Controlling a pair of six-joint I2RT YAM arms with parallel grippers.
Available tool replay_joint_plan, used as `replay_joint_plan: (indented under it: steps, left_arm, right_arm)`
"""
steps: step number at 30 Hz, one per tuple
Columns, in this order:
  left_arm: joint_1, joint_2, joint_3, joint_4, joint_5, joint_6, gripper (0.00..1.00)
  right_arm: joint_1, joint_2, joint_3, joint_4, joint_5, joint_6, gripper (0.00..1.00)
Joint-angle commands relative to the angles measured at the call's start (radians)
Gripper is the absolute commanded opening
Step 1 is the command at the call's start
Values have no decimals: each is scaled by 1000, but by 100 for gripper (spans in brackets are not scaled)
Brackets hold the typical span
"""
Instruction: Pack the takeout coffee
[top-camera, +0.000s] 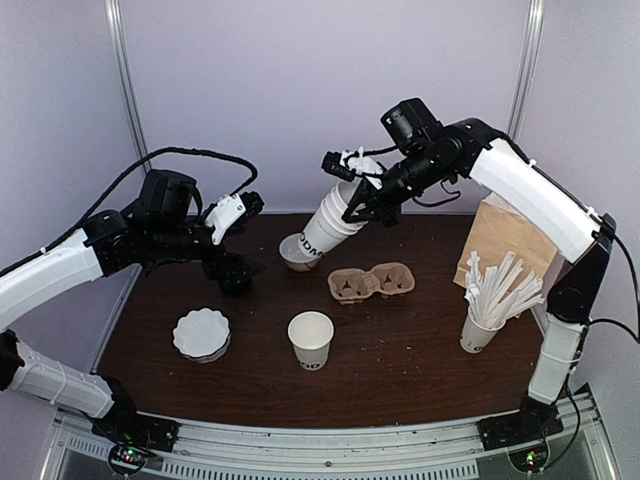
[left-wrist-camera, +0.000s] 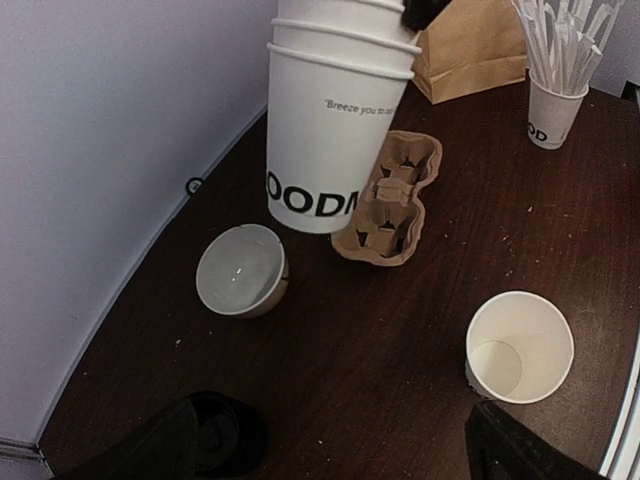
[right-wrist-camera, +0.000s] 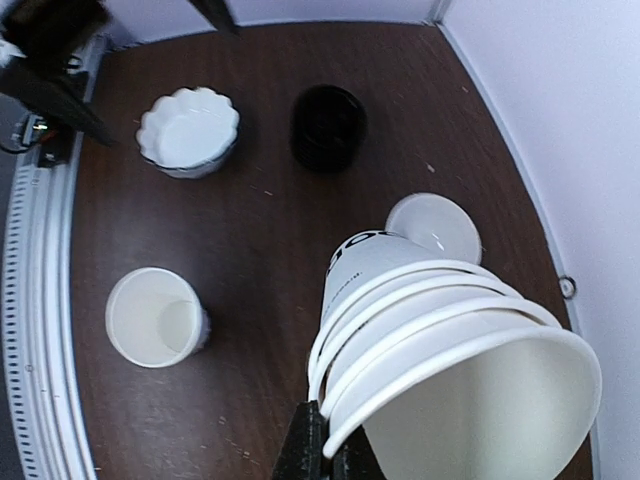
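One tilted cup stack (top-camera: 328, 225), clenched in right tool (top-camera: 352, 203), hangs beside carrier (top-camera: 372, 283); left tool (top-camera: 243, 208) released.

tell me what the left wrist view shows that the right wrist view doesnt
Only the left wrist view shows the brown paper bag, the white cup full of white paper-wrapped sticks and the brown cardboard two-cup carrier. Only the right wrist view shows the white scalloped dish. Both show the nested stack of white paper cups, lifted off the dark brown table. Both also show the single open white paper cup standing upright, and a loose white bowl by the stack's base.
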Motion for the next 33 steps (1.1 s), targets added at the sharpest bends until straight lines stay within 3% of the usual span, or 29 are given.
replay_joint_plan:
  steps: [1, 6, 12, 27, 33]
  left_arm:
    - [1, -4, -11, 74, -49, 13, 98]
    - [1, 2, -22, 83, -24, 4, 97]
    - [1, 17, -22, 83, -7, 3, 98]
    - [0, 44, -18, 70, 31, 0, 97]
    - [1, 51, -14, 67, 35, -1, 98]
  right_arm:
    - [-71, 92, 56, -12, 337, -28, 0]
    - [-174, 180, 93, -2, 450, 36, 0]
    - [-241, 261, 140, -14, 458, 44, 0]
    - [-251, 367, 182, -62, 443, 37, 0]
    - [-250, 389, 198, -68, 449, 37, 9]
